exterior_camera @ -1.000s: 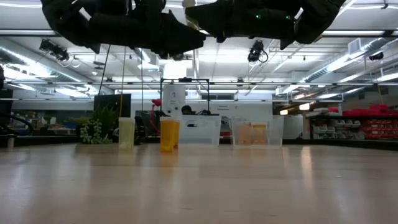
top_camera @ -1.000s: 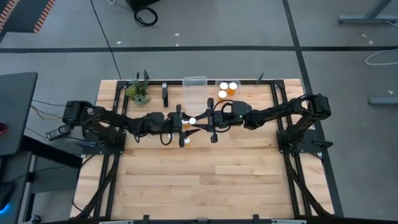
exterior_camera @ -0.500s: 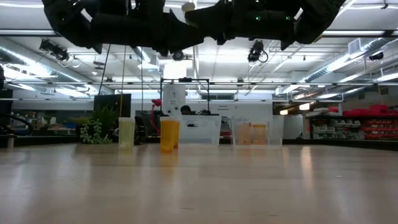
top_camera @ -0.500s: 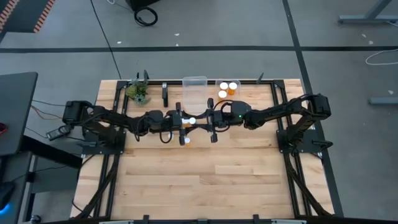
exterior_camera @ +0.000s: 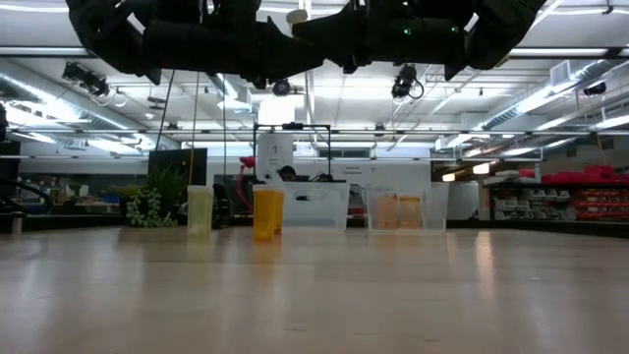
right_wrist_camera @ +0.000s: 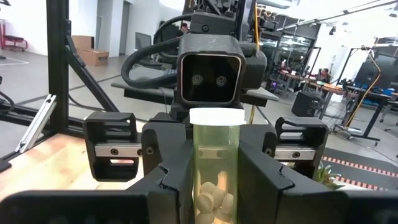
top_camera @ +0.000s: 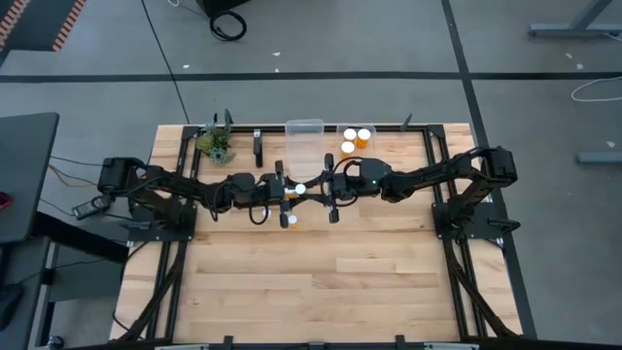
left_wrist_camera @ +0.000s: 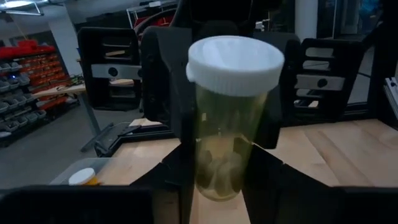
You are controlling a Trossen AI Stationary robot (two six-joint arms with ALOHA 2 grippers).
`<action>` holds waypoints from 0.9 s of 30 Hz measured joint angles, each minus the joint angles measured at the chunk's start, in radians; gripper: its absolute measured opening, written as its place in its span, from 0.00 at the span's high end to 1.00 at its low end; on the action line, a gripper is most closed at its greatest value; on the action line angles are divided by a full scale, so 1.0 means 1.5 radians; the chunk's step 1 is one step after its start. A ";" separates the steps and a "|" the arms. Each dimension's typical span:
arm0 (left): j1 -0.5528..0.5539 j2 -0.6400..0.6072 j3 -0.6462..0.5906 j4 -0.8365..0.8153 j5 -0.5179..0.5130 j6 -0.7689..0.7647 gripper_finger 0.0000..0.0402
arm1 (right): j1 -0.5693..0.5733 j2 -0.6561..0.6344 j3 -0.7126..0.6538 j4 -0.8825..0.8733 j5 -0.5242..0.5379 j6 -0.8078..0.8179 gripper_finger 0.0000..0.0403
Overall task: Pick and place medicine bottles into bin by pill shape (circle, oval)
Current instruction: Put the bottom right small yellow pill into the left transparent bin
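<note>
Right wrist view shows the right pincer (right_wrist_camera: pixel 214 186) pinching a medicine bottle (right_wrist_camera: pixel 216 163) above the table (top_camera: pixel 321 282) centre, left pincer (left_wrist_camera: pixel 217 186) closing round it from twelve o'clock. Releasing early could drop the bottle.

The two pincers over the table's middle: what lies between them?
A white-capped medicine bottle lies between the left pincer and the right pincer, seen in the high view. Both wrist views show it upright, with pills inside.
</note>
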 joint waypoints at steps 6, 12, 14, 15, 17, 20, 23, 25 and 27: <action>0.000 -0.001 0.000 -0.018 -0.001 -0.009 0.75 | 0.000 0.000 0.000 -0.016 0.005 0.006 0.68; 0.000 -0.001 -0.001 -0.040 -0.002 -0.015 0.71 | 0.000 0.000 0.000 -0.036 0.015 0.019 0.61; 0.000 -0.001 -0.001 -0.054 -0.002 -0.020 0.71 | 0.000 -0.001 0.000 -0.047 0.015 0.021 0.60; 0.000 -0.001 -0.001 -0.062 -0.002 -0.026 0.71 | 0.000 -0.004 0.000 -0.058 0.015 0.023 0.60; 0.000 -0.001 -0.001 -0.076 -0.002 -0.030 0.73 | -0.005 -0.006 0.007 -0.087 0.015 0.031 0.60; 0.000 -0.001 -0.001 -0.099 -0.003 -0.032 0.74 | -0.011 -0.006 0.031 -0.157 0.015 0.049 0.60; 0.000 -0.001 -0.001 -0.112 -0.004 -0.038 0.74 | -0.012 -0.006 0.059 -0.228 0.015 0.050 0.60; 0.000 -0.001 -0.001 -0.124 -0.004 -0.043 0.73 | -0.012 -0.006 0.069 -0.254 0.015 0.055 0.60; 0.000 -0.001 -0.001 -0.130 -0.004 -0.045 0.72 | -0.012 -0.006 0.073 -0.259 0.014 0.062 0.60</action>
